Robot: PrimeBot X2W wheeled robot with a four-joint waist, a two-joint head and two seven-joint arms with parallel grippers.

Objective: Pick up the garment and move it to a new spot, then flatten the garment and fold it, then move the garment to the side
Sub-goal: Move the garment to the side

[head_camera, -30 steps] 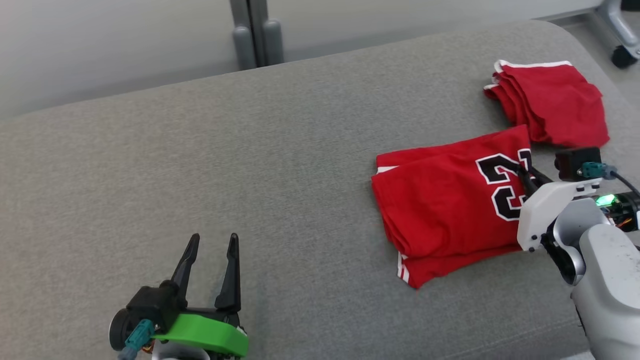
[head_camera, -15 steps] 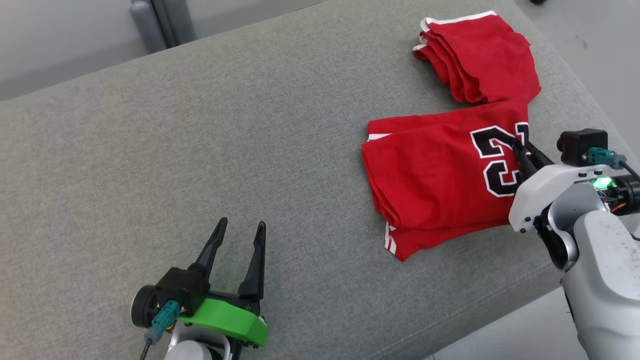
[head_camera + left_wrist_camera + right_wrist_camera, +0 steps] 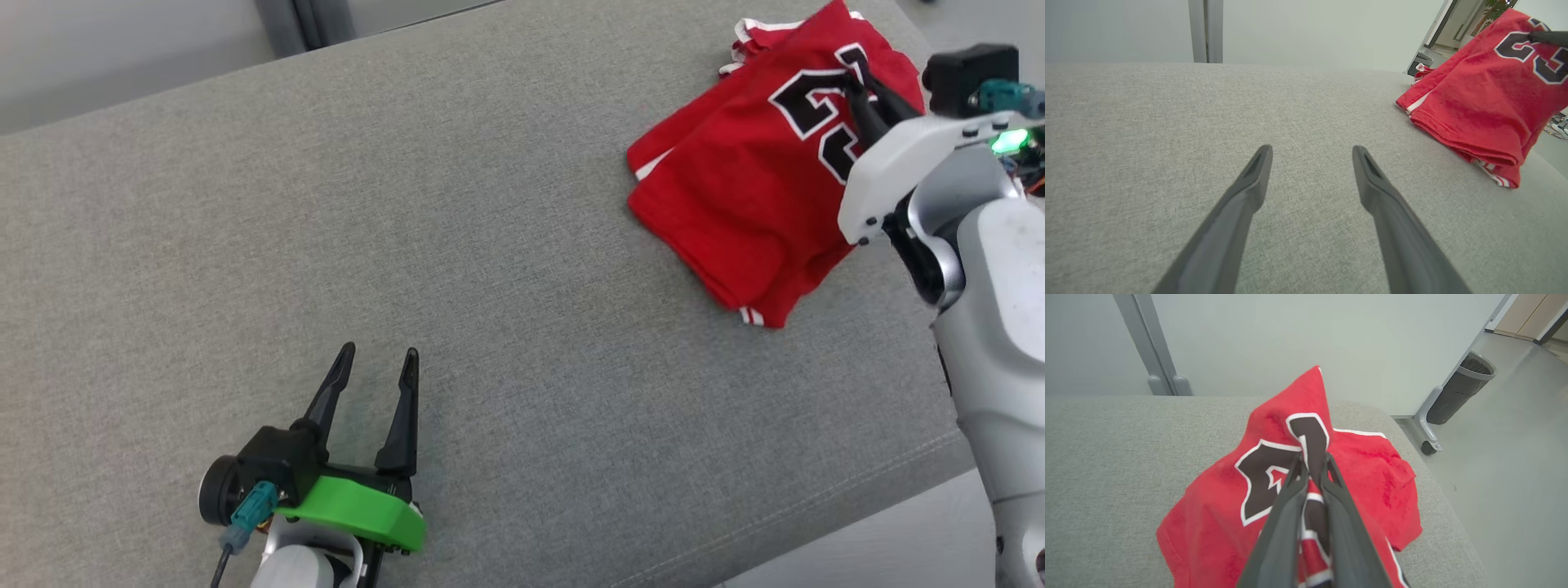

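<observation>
Garment (image 3: 735, 204), red with a black, white-edged number, is hanging from the right gripper (image 3: 857, 86), whose two dark fingers are pinching narrowly on the cloth right at that number. In the right wrist view the same gripper (image 3: 1312, 461) is clamping a raised peak of fabric, and the rest is draping down and to the left. The garment is sitting over the far right part of the grey cushion (image 3: 408, 204), its far end lifted and its near folded edge, with white stripes, lying low against the cushion. A second red garment (image 3: 1384, 477) is lying partly under it at the far right corner. On the floor past the cushion's right end a dark grey bin (image 3: 1459, 390) is standing beside a wheeled leg; what is in it cannot be told. The pale right forearm is reaching in from the near right, its wrist bending left toward the cloth. The left gripper (image 3: 377, 359) is holding nothing, its fingers spreading wide and pointing far, low over the near left of the cushion, well apart from the garment.
</observation>
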